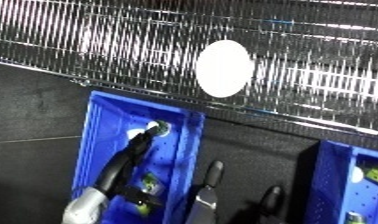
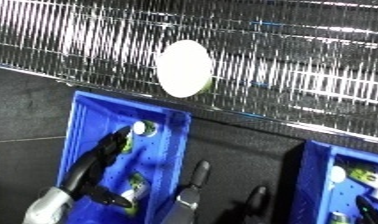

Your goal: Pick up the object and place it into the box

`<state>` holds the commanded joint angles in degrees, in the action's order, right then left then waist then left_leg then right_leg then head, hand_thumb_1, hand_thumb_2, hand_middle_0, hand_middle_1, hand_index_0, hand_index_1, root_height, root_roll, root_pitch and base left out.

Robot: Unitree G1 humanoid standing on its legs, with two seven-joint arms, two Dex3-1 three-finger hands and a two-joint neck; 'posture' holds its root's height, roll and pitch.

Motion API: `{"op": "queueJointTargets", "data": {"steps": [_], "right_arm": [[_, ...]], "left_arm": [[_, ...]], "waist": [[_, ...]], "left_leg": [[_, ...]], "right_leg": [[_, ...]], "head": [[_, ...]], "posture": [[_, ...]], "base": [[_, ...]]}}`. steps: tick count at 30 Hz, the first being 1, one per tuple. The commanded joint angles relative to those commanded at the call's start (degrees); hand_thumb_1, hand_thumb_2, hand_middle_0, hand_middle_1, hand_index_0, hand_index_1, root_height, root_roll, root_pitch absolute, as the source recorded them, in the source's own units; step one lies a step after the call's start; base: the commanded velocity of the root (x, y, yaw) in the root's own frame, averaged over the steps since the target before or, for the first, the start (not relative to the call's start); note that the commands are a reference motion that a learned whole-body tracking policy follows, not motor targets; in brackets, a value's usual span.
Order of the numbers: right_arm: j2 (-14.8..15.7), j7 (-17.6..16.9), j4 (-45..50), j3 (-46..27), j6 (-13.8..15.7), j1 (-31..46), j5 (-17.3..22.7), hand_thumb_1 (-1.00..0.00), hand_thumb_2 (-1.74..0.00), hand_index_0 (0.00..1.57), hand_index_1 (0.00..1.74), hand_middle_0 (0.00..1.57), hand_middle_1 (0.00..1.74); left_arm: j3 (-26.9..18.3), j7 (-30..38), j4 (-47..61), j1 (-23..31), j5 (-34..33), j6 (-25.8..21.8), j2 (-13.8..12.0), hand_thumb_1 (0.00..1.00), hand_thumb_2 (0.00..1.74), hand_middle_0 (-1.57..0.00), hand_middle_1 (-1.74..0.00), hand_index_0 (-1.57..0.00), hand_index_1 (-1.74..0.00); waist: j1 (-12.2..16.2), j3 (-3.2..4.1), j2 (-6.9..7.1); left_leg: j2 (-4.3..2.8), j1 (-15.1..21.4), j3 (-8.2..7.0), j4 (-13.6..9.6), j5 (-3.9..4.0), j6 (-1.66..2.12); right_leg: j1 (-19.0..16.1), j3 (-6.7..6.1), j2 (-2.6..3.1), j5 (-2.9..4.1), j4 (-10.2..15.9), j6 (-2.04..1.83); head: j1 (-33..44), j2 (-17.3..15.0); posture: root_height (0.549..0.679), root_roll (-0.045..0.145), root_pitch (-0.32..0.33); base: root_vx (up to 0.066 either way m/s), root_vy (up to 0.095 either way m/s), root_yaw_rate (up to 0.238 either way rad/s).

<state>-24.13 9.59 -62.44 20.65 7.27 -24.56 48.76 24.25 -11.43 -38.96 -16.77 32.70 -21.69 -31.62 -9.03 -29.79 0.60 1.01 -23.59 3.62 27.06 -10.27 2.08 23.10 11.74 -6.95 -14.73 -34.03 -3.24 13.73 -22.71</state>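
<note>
- Dark surface (image 1: 25, 120) lies under me, with a shiny wire-mesh rack (image 2: 283, 45) across the far side and a white oval disc (image 1: 224, 68) standing against it.
- My left hand (image 1: 132, 155) reaches into the near-left blue bin (image 1: 97, 125), its dark fingers stretched toward the far end; I cannot tell whether they pinch anything.
- Just beyond my fingertips sits a small round white-and-green object (image 2: 144, 128), inside the bin near its far wall; another small greenish item (image 2: 134, 186) lies nearer me in the same bin.
- My right hand (image 1: 209, 192) is at the right-hand bin, a dark finger showing at the right edge of view.
- A second blue bin (image 2: 323, 170) at the right holds similar small pieces.
- My judgement: the object looks delivered or nearly so; letting go and withdrawing remain.
- No brand, label or writing is legible anywhere.
</note>
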Motion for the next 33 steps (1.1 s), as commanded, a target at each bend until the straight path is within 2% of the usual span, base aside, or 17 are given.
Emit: {"op": "queueJointTargets", "data": {"steps": [6, 11, 17, 22, 29, 33], "right_arm": [[-1.14, 1.06, 0.46, -1.82, 0.96, 2.89, 3.22, 0.00, 0.00, 0.00, 0.00, 0.00, 0.00], [-1.33, 1.70, -0.20, -3.09, 1.68, 3.90, 5.30, 0.00, 0.00, 0.00, 0.00, 0.00, 0.00], [-0.80, 1.67, -0.55, -3.55, 1.94, 4.11, 6.21, 0.00, 0.00, 0.00, 0.00, 0.00, 0.00], [-0.33, 1.68, -0.96, -3.41, 1.74, 3.58, 6.38, 0.00, 0.00, 0.00, 0.00, 0.00, 0.00], [-0.02, 2.63, -0.69, -2.56, 1.60, 3.51, 5.84, 0.00, 0.00, 0.00, 0.00, 0.00, 0.00], [0.32, 3.18, -0.34, -1.84, 1.27, 3.23, 5.24, 0.00, 0.00, 0.00, 0.00, 0.00, 0.00]], "left_arm": [[-0.90, 0.31, 18.34, 2.17, 4.39, -2.28, -5.98, 0.00, 0.00, 0.00, 0.00, 0.00, 0.00], [-4.03, 1.51, 29.38, 3.15, 6.96, -3.36, -7.72, 0.00, 0.00, 0.00, 0.00, 0.00, 0.00], [-6.93, 2.42, 35.52, 3.21, 6.43, -4.38, -7.16, 0.00, 0.00, 0.00, 0.00, 0.00, 0.00], [-7.95, 5.05, 36.53, 1.94, 3.95, -3.66, -6.57, 0.00, 0.00, 0.00, 0.00, 0.00, 0.00], [-8.98, 10.44, 34.17, -0.52, 2.65, -5.93, -4.92, 0.00, 0.00, 0.00, 0.00, 0.00, 0.00], [-9.66, 13.73, 30.48, -2.17, 1.68, -7.39, -3.07, 0.00, 0.00, 0.00, 0.00, 0.00, 0.00]], "waist": [[-1.67, 0.00, -1.06], [-3.08, 0.00, -1.14], [-4.02, 0.00, -0.29], [-4.02, 0.00, 0.43], [-3.05, 0.00, 1.64], [-2.16, 0.00, 2.52]], "left_leg": [[0.90, -0.65, 0.76, 0.58, -0.61, -0.20], [1.59, -1.10, 1.38, 0.71, -0.79, -0.28], [1.99, -1.63, 1.88, 1.41, -1.17, -0.34], [2.07, -1.93, 1.95, 2.05, -1.47, -0.44], [1.73, -2.76, 1.44, 3.55, -2.10, -0.70], [1.31, -3.46, 0.96, 4.69, -2.58, -0.91]], "right_leg": [[0.06, 0.97, -0.76, 0.27, -0.08, -0.08], [0.16, 1.98, -1.34, 0.61, -0.14, -0.19], [0.29, 2.56, -1.45, 0.91, -0.37, -0.18], [0.47, 2.42, -1.33, 0.90, -0.89, -0.16], [1.43, 1.32, -0.71, 0.86, -1.85, -0.11], [2.35, 0.39, -0.10, 0.88, -2.50, -0.07]], "head": [[-6.55, 0.64], [-10.32, 1.99], [-12.67, 3.13], [-12.33, 4.58], [-9.59, 7.65], [-7.34, 10.55]], "posture": [[0.655, 0.042, 0.088], [0.656, 0.042, 0.092], [0.656, 0.041, 0.093], [0.655, 0.038, 0.089], [0.653, 0.032, 0.088], [0.651, 0.027, 0.090]], "base": [[0.007, -0.015, 0.147], [0.011, -0.050, 0.156], [0.023, -0.054, 0.074], [0.040, -0.019, -0.026], [0.036, 0.012, -0.116], [0.026, 0.027, -0.177]]}}
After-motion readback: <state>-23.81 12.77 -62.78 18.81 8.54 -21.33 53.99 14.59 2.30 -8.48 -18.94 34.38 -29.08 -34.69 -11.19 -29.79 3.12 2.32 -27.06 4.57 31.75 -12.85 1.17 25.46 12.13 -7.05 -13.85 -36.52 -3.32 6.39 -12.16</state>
